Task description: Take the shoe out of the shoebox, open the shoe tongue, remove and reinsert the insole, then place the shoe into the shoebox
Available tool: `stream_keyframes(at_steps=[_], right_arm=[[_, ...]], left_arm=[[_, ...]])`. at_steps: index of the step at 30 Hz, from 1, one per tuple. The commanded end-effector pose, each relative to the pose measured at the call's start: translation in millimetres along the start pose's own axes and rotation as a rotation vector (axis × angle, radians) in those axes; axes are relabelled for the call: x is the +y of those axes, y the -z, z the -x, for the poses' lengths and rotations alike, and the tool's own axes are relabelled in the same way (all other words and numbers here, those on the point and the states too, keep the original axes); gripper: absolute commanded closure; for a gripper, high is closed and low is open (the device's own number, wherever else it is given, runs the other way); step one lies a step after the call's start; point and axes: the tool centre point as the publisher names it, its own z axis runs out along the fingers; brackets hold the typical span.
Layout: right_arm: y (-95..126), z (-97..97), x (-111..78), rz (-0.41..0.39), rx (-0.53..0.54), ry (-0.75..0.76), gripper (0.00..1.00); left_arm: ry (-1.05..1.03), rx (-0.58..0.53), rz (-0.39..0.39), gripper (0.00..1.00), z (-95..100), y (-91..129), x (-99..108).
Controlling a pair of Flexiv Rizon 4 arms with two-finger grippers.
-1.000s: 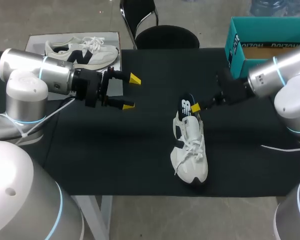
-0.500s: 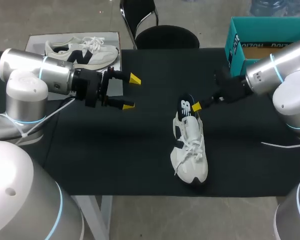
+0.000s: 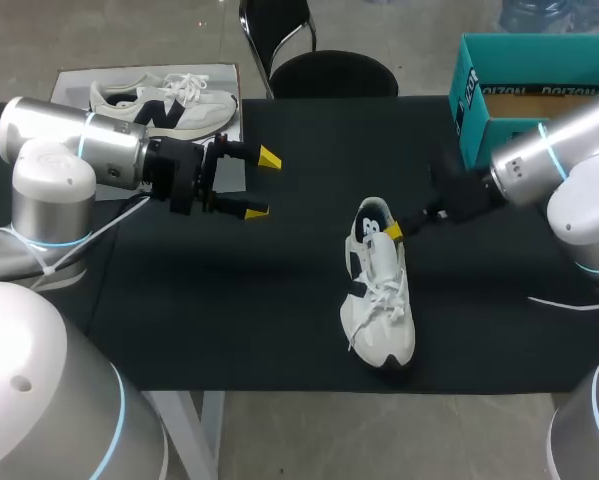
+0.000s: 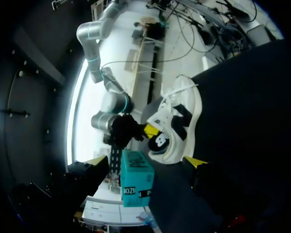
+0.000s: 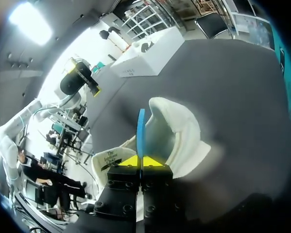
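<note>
A white sneaker (image 3: 379, 290) with dark side panels lies on the black table, toe toward the front edge. My right gripper (image 3: 392, 230) is at its heel, shut on the insole. In the right wrist view the insole (image 5: 141, 128) shows as a thin blue edge rising from between the yellow tips of that gripper (image 5: 141, 161), with the white heel cup (image 5: 179, 138) just beyond. The teal shoebox (image 3: 509, 85) stands open at the back right. My left gripper (image 3: 259, 185) hangs open over the table, left of the sneaker (image 4: 177, 126), with nothing between its fingers.
A second sneaker (image 3: 164, 100) lies on a white box (image 3: 79, 82) at the back left. A thin white cable (image 3: 569, 298) runs across the table's right side. The shoebox (image 4: 135, 177) also shows behind my right arm in the left wrist view.
My right gripper has shut on the insole at the heel and drawn slightly toward the front, pushing the insole's heel end into the shoe. The left arm has not moved.
</note>
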Motion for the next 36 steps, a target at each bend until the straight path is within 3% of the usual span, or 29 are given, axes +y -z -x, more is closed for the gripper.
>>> stream_keyframes(at_steps=[1, 11, 12, 14, 15, 22, 28, 33, 36], right_arm=[[-9, -3.5, -9.8, 0.004, 0.003, -0.007, 1.0], [-18, -1.9, -29.2, 0.0, 0.009, -0.058, 1.0], [-15, -1.2, -27.7, 0.001, 0.008, -0.058, 0.91], [-11, 0.1, -21.6, 0.004, -0.002, -0.051, 0.53], [-8, -0.6, -17.2, 0.006, -0.013, -0.042, 0.0], [20, 2.6, 15.0, 0.01, -0.099, 0.022, 0.0], [37, 4.5, 30.2, 0.014, -0.161, 0.034, 0.0], [57, -8.0, 41.4, -0.216, -0.319, -0.065, 0.0], [68, -16.3, 42.3, -0.28, -0.409, -0.155, 0.0]], left_arm=[[-0.001, 0.002, -0.001, 0.0, 0.1, 0, 0], [-0.001, 0.002, -0.001, 0.0, 0.1, 0, 0], [-0.001, 0.002, -0.001, 0.0, 0.1, 0, 0], [-0.001, 0.002, -0.001, 0.0, 0.1, 0, 0], [-0.001, 0.002, -0.001, 0.0, 0.1, 0, 0], [-0.001, 0.002, -0.001, 0.0, 0.1, 0, 0], [-0.001, 0.002, -0.001, 0.0, 0.1, 0, 0], [-0.001, 0.002, -0.001, 0.0, 0.1, 0, 0], [-0.001, 0.002, -0.001, 0.0, 0.1, 0, 0]])
